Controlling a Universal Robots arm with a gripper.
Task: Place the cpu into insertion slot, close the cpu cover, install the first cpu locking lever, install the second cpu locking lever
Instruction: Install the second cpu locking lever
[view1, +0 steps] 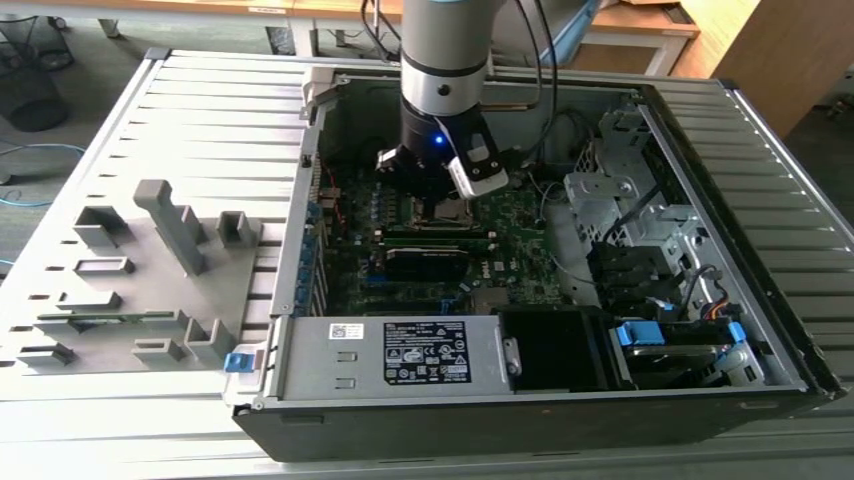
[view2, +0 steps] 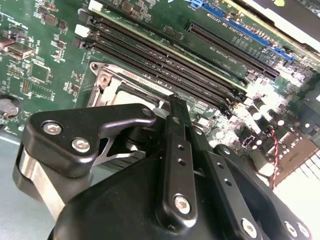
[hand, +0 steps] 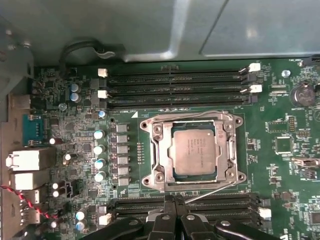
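gripper (hand: 175, 212) jaws clenched together, nothing between them, tips just beside socket edge. cpu (hand: 194, 148) seated in socket, cover (hand: 227, 150) closed flat around it. one lever (hand: 210, 191) angled across socket's near edge. beyond socket: memory slots (hand: 175, 87), case wall (hand: 150, 30).

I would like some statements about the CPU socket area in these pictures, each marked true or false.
1. The cpu lies flat in the socket on the motherboard. True.
2. The claw holds the cpu in the air. False: the cpu sits in the socket, and the claw's fingers are together with nothing between them.
3. The cpu cover frames the chip, lying down around it. True.
4. The computer case stands upright with its side closed. False: it lies open, motherboard facing up.
5. Long black memory slots run beside the socket. True.
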